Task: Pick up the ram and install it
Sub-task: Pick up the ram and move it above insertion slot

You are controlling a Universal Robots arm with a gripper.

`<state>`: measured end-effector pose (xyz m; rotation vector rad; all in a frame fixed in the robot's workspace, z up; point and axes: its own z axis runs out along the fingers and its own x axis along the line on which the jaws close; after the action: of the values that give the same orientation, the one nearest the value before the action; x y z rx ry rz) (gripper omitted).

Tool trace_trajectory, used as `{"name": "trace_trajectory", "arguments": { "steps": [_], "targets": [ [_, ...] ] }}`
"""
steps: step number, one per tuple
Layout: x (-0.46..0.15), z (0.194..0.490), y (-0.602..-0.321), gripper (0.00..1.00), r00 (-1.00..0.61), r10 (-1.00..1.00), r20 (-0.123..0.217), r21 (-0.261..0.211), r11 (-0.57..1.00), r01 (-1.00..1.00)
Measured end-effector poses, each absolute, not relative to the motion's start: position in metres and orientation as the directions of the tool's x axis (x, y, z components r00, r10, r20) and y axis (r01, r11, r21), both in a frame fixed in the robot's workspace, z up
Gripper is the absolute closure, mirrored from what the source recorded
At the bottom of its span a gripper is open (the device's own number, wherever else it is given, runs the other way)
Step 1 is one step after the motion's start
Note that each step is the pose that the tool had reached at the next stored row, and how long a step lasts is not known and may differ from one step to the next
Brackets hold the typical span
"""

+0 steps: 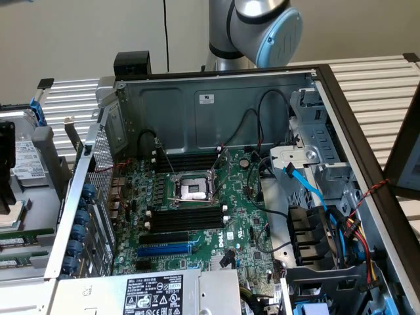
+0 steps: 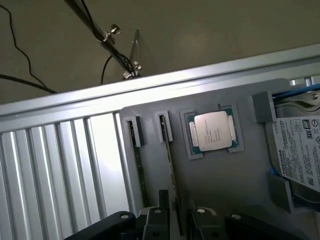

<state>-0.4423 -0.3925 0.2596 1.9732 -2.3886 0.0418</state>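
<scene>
Alignment is the point here. The gripper hangs over the grey tray with its jaws mostly closed and nothing in their hold. The ram stands on edge in its tray slot, directly ahead of the gap. Its long axis runs straight away from the jaws, so the thin green edge passes between the two fingers rather than across them (it looks nearer one finger than the other). No contact shows.

By count, the tray holds two sticks, the ram and a second stick parallel to it in the neighbouring slot. Beside them are one processor and one hard drive.

In the exterior view the open case takes the middle of the frame, with the single arm rising behind it at upper centre. On the motherboard there are two banks of black slots, one on either side of the one socket. A single blue slot lies lower down. No green stick shows seated in either bank, so I judge the installing not yet done.
</scene>
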Motion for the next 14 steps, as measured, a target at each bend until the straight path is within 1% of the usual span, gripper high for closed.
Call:
{"name": "trace_trajectory", "arguments": {
  "steps": [2, 8, 14],
  "targets": [
    [-0.442, 0.259, -0.397, 0.76, -0.187, -0.981, 0.049, -0.002, 0.187, -0.982],
    [-0.442, 0.258, -0.411, 0.76, -0.182, -0.982, 0.047, -0.01, 0.182, -0.983],
    [-0.442, 0.254, -0.413, 0.76, -0.137, -0.989, 0.047, -0.019, 0.136, -0.99]
  ]
}}
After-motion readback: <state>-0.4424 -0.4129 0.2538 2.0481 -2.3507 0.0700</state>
